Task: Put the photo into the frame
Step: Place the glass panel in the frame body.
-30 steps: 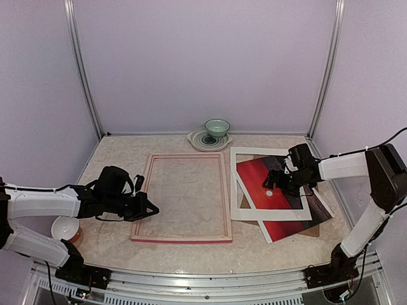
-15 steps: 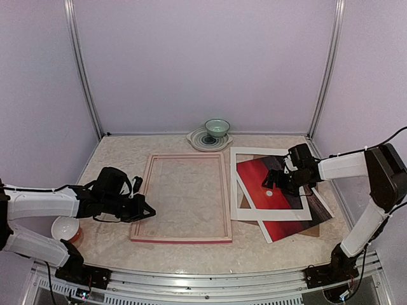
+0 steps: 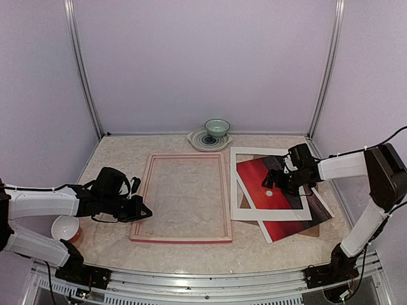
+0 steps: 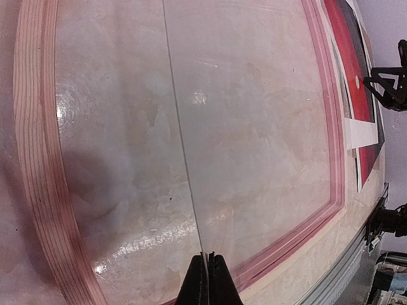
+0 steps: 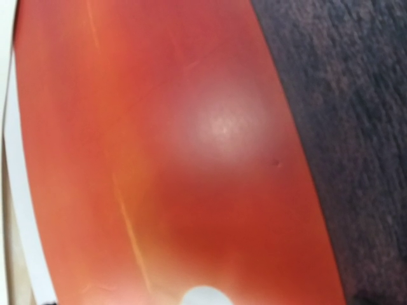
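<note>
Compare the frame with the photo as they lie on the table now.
The frame is an open pale-wood rectangle with the table showing through; the photo is a solid red-and-dark print. The frame lies uncovered, left of centre, roughly square to the table edge; the photo lies on the right, skewed, partly under the white mat. Both lie flat, apart from each other.

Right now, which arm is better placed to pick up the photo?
Right. The right gripper, open, is directly above the photo; the left gripper, shut, is at the frame, far from it.
</note>
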### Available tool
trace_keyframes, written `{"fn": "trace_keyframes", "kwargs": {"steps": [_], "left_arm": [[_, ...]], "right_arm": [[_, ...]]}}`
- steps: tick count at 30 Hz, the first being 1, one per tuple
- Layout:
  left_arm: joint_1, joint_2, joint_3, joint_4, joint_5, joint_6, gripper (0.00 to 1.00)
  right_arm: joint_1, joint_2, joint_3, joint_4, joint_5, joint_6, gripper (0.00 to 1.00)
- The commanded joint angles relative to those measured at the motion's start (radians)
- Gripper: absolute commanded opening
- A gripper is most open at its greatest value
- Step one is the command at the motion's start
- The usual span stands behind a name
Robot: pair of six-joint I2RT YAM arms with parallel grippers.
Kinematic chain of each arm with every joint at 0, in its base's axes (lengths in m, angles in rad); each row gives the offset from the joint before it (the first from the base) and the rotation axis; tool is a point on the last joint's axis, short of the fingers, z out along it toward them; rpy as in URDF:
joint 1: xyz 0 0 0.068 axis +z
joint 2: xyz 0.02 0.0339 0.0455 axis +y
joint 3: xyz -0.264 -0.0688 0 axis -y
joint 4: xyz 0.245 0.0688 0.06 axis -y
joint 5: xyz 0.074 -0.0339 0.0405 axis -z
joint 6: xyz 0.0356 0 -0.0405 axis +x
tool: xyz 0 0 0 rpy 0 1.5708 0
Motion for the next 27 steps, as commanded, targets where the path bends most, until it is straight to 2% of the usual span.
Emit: {"fn": "trace_keyframes", "kwargs": {"steps": [1,27], "left_arm": [[0.018,-0.003,0.010,-0.025,-0.024,0.039,0.01],[0.028,-0.007,0.050,-0.073,-0.079,0.079,0.01]], "right_arm": [[0.008,0.032,-0.012,-0.031,-0.011,0.005,0.99],[0.010,0.024,-0.001,-0.040,-0.021,0.002,0.99]]}}
